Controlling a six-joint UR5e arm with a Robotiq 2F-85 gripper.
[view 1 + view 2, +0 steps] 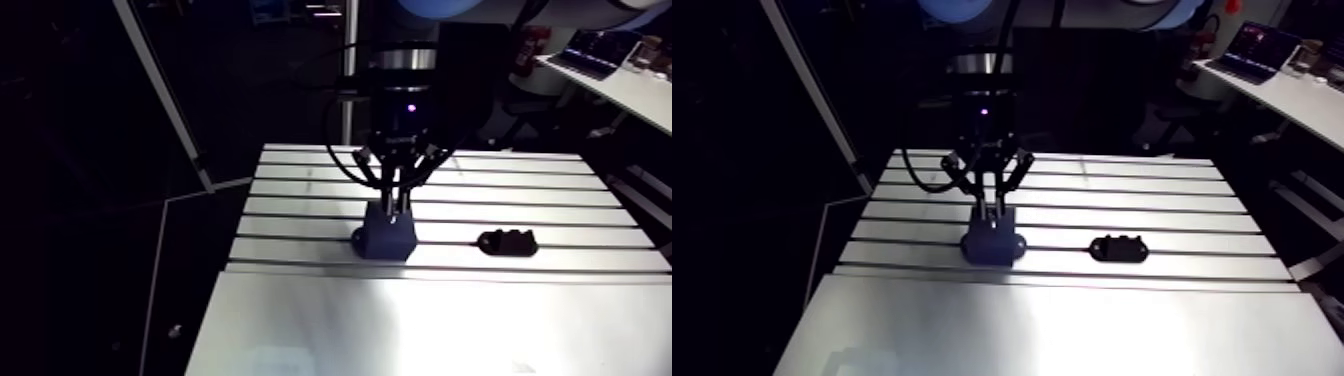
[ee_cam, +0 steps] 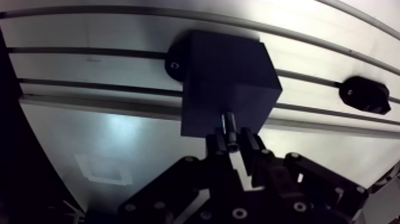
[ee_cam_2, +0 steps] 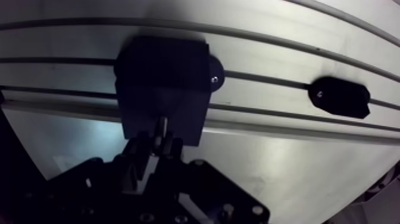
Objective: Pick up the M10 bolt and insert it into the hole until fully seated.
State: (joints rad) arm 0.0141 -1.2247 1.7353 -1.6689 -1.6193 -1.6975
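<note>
1. Slotted aluminium table (image 1: 560,200), with the slots running across it and a plain smooth sheet along the near edge. It's dim all around.
2. Arm view gives the layout. A dark blue block (image 1: 388,238) sits on the slotted part, and a small black part (image 1: 506,242) lies on the slotted part too, well apart from the block. The gripper comes straight down over the block, and a tiny violet light (image 1: 407,103) glows on the wrist housing above it. From here the fingers are just a dark tangle, so no way to read them.
3. Wrist view fills that in. The gripper (image 2: 234,143) has its two fingers (image 2: 253,146) squeezed onto the bolt (image 2: 228,124). It's a short dark shank pinched between the tips and poking out ahead of them.
4. So the bolt is in the jaws, not on the table. Its free end sits over the middle of the block's top face. Can't tell from either eye whether it's touching, or where the hole is, since that face just reads as flat dark.
5. Also in the wrist view: a rounded tab (image 2: 174,64) at the block's base with a screw head in it, sitting over a slot.
6. Lettering: anything on the block or gripper is too dark to read.
</note>
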